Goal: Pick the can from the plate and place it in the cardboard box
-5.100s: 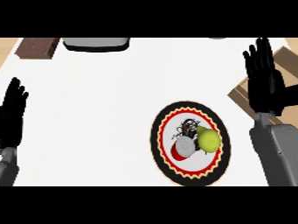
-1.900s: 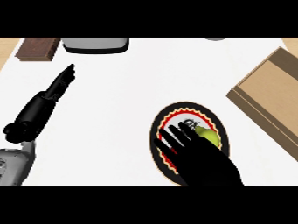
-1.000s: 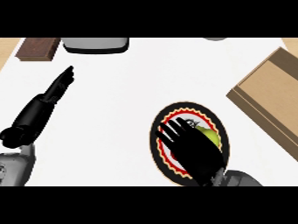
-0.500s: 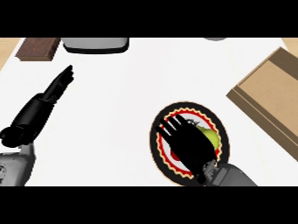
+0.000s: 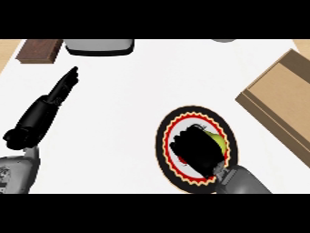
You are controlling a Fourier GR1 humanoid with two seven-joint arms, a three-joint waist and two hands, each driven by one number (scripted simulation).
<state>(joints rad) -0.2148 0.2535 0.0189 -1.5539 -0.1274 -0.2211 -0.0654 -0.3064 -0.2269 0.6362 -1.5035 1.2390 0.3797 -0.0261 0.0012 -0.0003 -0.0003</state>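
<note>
- We judge that the step in hand is the grasp. The black right hand (image 5: 196,152) lies over the middle of the round plate with a black rim and a red and yellow zigzag ring (image 5: 165,136), where the can should be.
- The can itself is hidden under this hand. Only a small yellow-green patch (image 5: 217,139) shows at the hand's right edge, and we cannot tell whether it belongs to the can.
- We also cannot tell whether the right hand is already closed on the can or only rests above it.
- The black left hand (image 5: 60,88) lies stretched out flat on the white counter (image 5: 150,86), with its fingers straight, well apart from the plate, and holds nothing.
- The next move calls for a sure hold on the can, then a lift clear of the plate and a carry to the right and away, over the near wall of the brown cardboard box (image 5: 288,100).
- Compared with half a second ago, the right hand looks more compact and sits slightly lower on the plate, and more of its grey forearm shows. The left hand, the plate and the box lie as before.
</note>
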